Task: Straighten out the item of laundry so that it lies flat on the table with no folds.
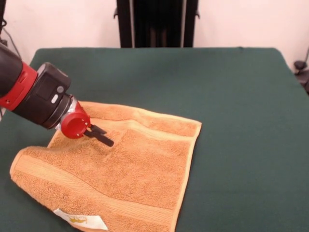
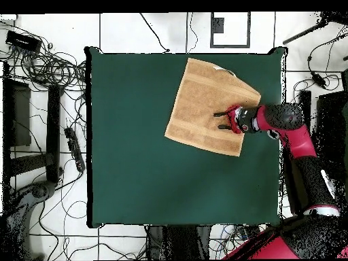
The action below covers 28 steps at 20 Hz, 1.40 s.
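The orange-tan towel (image 1: 130,169) lies on the dark green table (image 1: 231,96) at its near left in the front view. It is mostly spread out, with a crease near its middle and a rounded, doubled-over corner at the near left. Its white tag (image 1: 79,221) shows at the near edge. My gripper (image 1: 101,136) comes in from the left and sits low over the towel's left part. Its black fingers (image 1: 107,140) point toward the towel's middle. In the overhead view the towel (image 2: 200,102) is at the table's (image 2: 136,170) upper right, and the gripper (image 2: 220,120) shows two prongs apart, holding nothing.
The arm's red and black wrist (image 1: 43,94) hangs over the table's left edge in the front view. The black pedestal (image 1: 157,21) stands behind the far edge. Cables and gear (image 2: 47,68) lie on the floor beside the table in the overhead view.
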Tool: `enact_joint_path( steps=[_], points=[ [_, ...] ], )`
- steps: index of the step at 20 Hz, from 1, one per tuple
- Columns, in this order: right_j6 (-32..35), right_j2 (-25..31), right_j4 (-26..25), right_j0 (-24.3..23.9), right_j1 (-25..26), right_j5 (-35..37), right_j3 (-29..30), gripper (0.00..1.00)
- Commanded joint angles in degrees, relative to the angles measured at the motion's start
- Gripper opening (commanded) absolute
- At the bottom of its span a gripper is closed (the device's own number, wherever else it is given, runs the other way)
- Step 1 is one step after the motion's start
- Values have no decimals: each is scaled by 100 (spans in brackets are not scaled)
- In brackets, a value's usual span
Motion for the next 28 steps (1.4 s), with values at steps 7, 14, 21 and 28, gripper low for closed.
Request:
enact_joint_path(
  steps=[7, 14, 21, 28],
  points=[
    [-720, 55, -378, 827, 834, 178, 642, 100],
    [-628, -261, -502, 1039, 823, 729, 433, 100],
    [-601, -539, -616, 1211, 888, 1061, 250, 100],
    [-565, -662, -604, 1317, 963, 1235, 95, 100]
  ],
)
